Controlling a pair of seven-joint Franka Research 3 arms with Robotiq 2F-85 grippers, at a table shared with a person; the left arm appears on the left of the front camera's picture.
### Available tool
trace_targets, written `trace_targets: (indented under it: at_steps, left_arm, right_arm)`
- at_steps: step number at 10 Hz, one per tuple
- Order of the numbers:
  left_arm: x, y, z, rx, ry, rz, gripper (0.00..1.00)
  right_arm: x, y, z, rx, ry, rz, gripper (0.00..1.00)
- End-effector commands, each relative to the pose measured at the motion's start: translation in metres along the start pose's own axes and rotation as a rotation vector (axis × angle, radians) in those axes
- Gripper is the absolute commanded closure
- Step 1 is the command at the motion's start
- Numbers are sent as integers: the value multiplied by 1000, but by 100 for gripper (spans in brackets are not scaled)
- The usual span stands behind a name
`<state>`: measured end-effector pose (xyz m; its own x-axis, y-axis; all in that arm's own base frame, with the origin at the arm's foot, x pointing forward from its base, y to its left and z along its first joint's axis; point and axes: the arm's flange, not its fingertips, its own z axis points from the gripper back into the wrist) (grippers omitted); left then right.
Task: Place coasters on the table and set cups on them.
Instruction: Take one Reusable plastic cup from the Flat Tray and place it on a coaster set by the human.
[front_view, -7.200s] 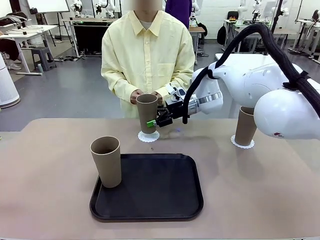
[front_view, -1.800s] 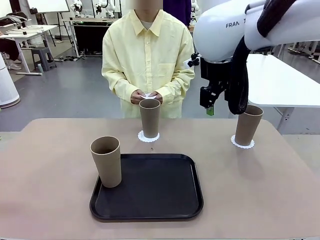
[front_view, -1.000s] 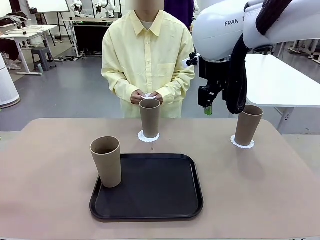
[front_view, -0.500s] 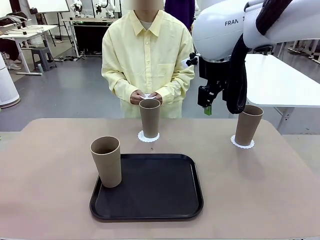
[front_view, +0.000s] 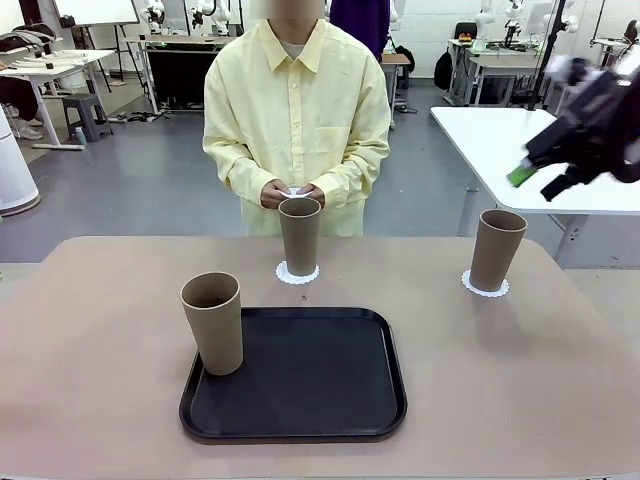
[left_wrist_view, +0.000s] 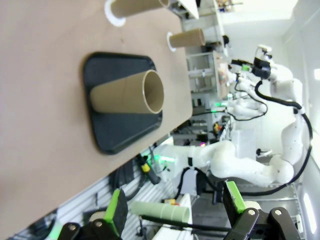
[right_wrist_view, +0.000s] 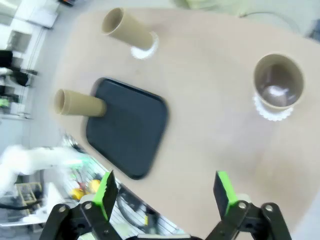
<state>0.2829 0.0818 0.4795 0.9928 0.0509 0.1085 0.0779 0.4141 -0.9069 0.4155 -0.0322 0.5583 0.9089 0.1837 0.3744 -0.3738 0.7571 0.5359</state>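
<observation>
On surface (front_view: 520, 380): two cups (front_view: 299, 232) on coasters (front_view: 283, 272), third cup (front_view: 212, 322) at tray's (front_view: 310, 375) 9 o'clock edge. Left end effector (left_wrist_view: 175, 200), right end effector (right_wrist_view: 165, 189): wide open, empty.

A tray (front_view: 310, 380) lies on the tabletop (front_view: 100, 400), at the middle of its near side. The left cup (front_view: 212, 322) stands on the tray's left side. Behind the tray, the middle cup (front_view: 299, 235) stands on the middle coaster (front_view: 282, 272), just before the person (front_view: 295, 110) at the far edge. The right cup (front_view: 497, 250) stands on the right coaster (front_view: 470, 287), well apart from the tray and about level with the middle cup.
</observation>
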Motion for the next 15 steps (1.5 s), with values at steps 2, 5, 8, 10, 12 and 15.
trace_targets:
  at_steps: [2, 5, 8, 10, 12, 15]
  left_arm:
    - [-1, 0, 1, -9, -1, -9, 0]
    - [-1, 0, 1, -9, -1, -9, 0]
    - [-1, 0, 1, -9, -1, -9, 0]
    - [-1, 0, 1, -9, -1, -9, 0]
    - [-1, 0, 1, -9, -1, -9, 0]
    - [-1, 0, 1, -9, -1, -9, 0]
  right_arm:
    - [-29, -65, 12, 399, 33, -10, 0]
    - [-63, -121, 11, 464, 70, -84, 0]
    - [-94, -158, 2, 521, 2, -197, 0]
    - [-108, -171, -2, 546, -31, -241, 0]
    - [-118, -178, -2, 570, -82, -264, 0]
    - [-125, -181, -2, 581, -111, -276, 0]
